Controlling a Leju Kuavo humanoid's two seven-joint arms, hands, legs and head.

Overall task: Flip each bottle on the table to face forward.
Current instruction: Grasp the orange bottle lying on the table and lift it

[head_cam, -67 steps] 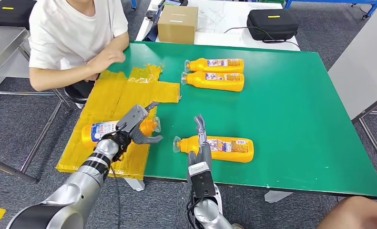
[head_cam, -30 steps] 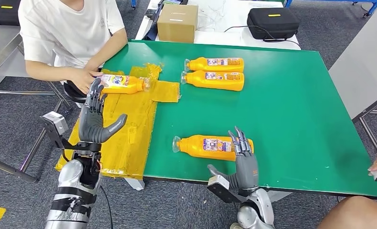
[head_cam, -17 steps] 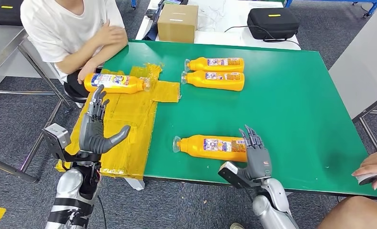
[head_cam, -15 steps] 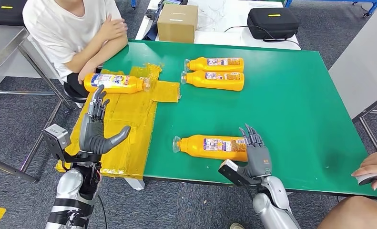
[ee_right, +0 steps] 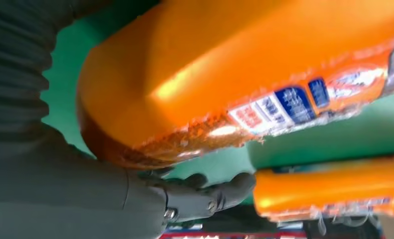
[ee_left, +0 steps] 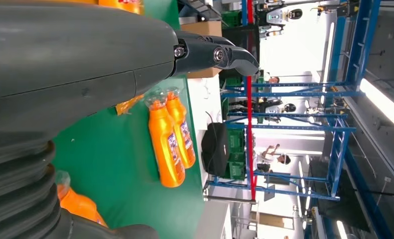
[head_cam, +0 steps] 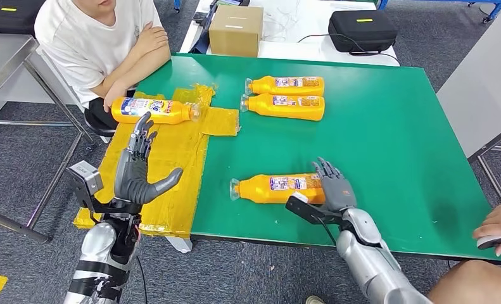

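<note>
Right robot hand point(head_cam: 334, 188) touches the near bottle point(head_cam: 277, 188) at its base, 6 o'clock on the counter point(head_cam: 393, 145); left robot hand point(head_cam: 135, 171) open. Bottle appears rigid, slick; not grasped.

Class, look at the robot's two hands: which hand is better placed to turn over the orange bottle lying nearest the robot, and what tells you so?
The right hand. It is at the base end of the nearest bottle, its fingers against it. The left hand hovers open above the yellow taped patch, away from that bottle.

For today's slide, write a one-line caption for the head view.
Right hand touches the near orange bottle on the green table; left hand hovers open over yellow tape.
</note>
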